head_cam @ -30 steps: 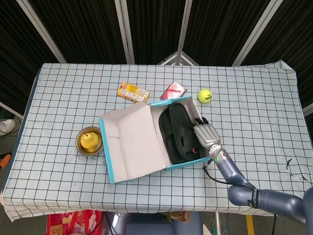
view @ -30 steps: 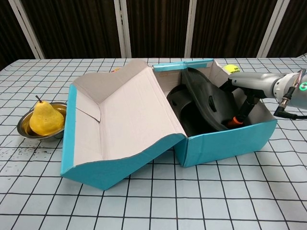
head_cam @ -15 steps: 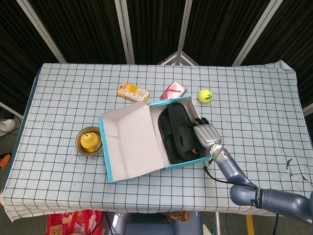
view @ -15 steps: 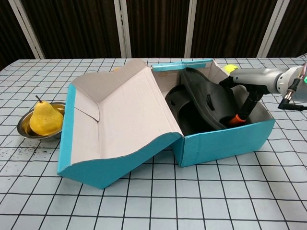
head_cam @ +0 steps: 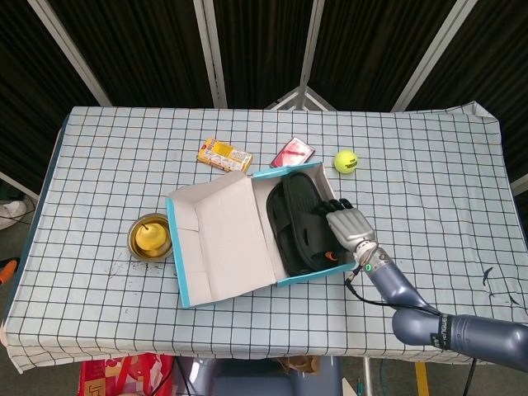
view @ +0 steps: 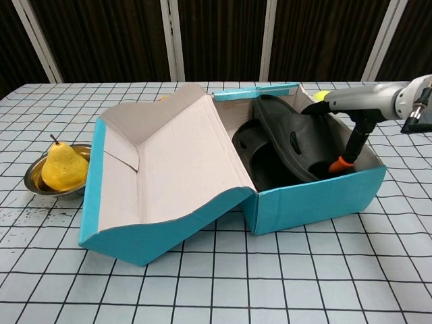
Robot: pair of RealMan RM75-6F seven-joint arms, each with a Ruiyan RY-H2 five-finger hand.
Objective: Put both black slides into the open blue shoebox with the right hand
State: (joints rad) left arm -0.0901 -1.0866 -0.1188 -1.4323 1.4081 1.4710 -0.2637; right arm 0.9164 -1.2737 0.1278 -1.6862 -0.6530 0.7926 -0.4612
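Over the shoebox (head_cam: 221, 247) right wall, right hand (head_cam: 346, 224) rests fingers-apart on the upper slide (view: 293, 145), whose long axis runs front-to-back, tilted.

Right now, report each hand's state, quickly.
Left hand: not in either view.
Right hand: over the blue shoebox, fingers on a black slide; grip cannot be told.

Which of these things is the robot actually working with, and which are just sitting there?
In use: slides, shoebox, right hand.
Lying about: pear in a bowl, tennis ball, yellow packet, red packet.
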